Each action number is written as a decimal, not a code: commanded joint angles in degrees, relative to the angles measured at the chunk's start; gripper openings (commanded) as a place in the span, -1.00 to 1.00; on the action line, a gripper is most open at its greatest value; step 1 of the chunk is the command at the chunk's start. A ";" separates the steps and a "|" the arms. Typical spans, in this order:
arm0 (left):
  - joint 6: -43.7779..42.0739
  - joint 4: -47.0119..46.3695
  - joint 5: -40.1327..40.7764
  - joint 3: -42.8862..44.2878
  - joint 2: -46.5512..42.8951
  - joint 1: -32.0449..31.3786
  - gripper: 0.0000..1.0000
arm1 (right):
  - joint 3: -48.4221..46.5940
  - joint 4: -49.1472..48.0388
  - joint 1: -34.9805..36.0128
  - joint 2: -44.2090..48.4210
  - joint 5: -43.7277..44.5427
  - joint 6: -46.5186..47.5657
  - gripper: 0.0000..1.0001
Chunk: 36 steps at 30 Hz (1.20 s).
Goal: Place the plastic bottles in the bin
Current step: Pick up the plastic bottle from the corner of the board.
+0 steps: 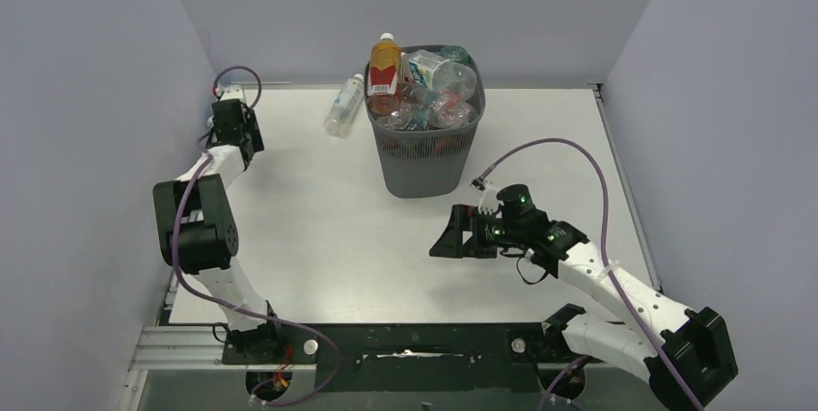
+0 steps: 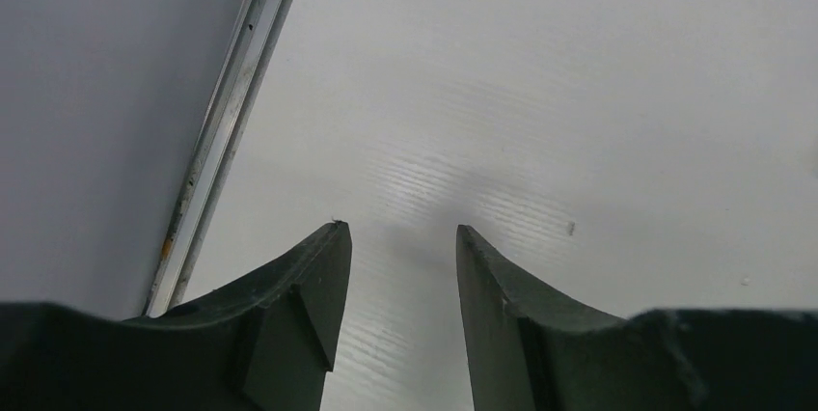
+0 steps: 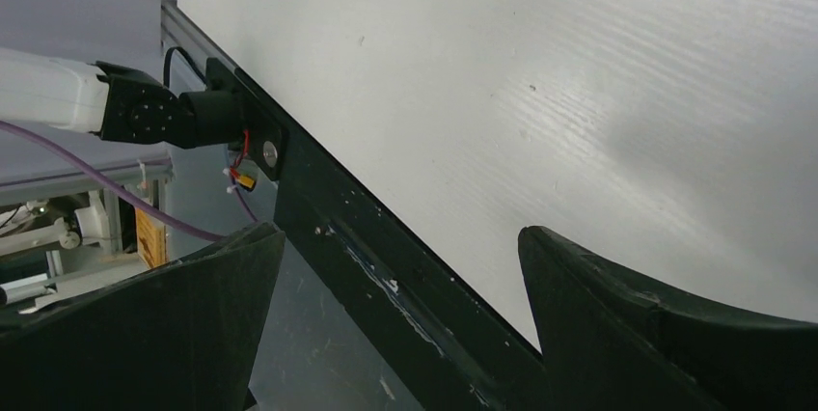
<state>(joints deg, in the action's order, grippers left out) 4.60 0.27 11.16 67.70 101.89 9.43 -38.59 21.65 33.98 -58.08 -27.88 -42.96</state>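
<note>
Bin (image 1: 424, 155) heaped with bottles (image 1: 439, 83) on the bench (image 1: 318, 228), one clear bottle (image 1: 344, 105) lying just beside it; left pincer (image 2: 400, 232) narrow and empty, right pincer (image 3: 403, 230) wide and empty, so the left probably must spread and reach next.

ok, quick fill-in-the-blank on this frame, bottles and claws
1. One clear bottle lies on the table, just ___ of the bin in the top view.
2. The tall orange bottle poking out of the bin has a ___ label.
3. The right claw stands open and holds ___.

Missing words: left; red; nothing.
</note>
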 commanded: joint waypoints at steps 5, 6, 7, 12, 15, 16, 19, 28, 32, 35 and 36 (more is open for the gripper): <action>-16.40 -6.39 -1.25 9.81 9.44 1.54 -0.15 | 9.40 -11.02 0.87 10.61 -4.16 -4.58 0.96; -17.22 -6.56 -1.78 11.17 10.72 1.86 -0.11 | 10.01 -10.75 0.83 11.50 -4.20 -4.68 0.96; -18.13 -6.41 -2.68 12.75 12.02 2.23 -0.07 | 10.57 -10.44 0.86 12.12 -4.27 -4.72 0.96; -21.57 -7.12 -1.91 19.59 18.34 3.56 0.15 | 12.76 -9.79 0.96 13.62 -4.42 -4.77 0.96; -23.96 -8.51 -1.25 22.61 21.78 3.93 0.23 | 13.88 -11.10 0.92 13.21 -4.55 -5.51 0.96; -24.88 -8.22 -0.67 24.03 23.30 3.91 0.23 | 14.18 -11.63 0.92 12.74 -4.55 -5.74 0.96; -27.64 -7.97 1.54 27.97 26.95 3.91 0.22 | 15.31 -13.71 0.92 11.43 -4.81 -6.77 0.96; -33.74 -12.96 3.75 31.99 31.61 4.99 0.43 | 17.00 -20.09 1.00 5.25 -5.16 -8.02 0.96; -32.84 -14.68 2.40 32.92 32.48 6.50 0.44 | 17.57 -22.35 1.09 2.53 -5.58 -8.47 0.96; -33.45 -14.89 2.16 34.82 34.15 7.05 0.41 | 17.26 -22.98 1.04 0.66 -5.61 -8.23 0.96; -33.70 -14.70 1.93 35.36 34.78 7.20 0.37 | 17.17 -23.16 1.05 0.02 -5.64 -8.15 0.96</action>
<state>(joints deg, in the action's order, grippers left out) -27.57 -9.63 13.61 98.45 135.11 15.22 -20.97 3.86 34.61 -56.42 -32.23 -51.16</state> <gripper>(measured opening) 0.712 0.979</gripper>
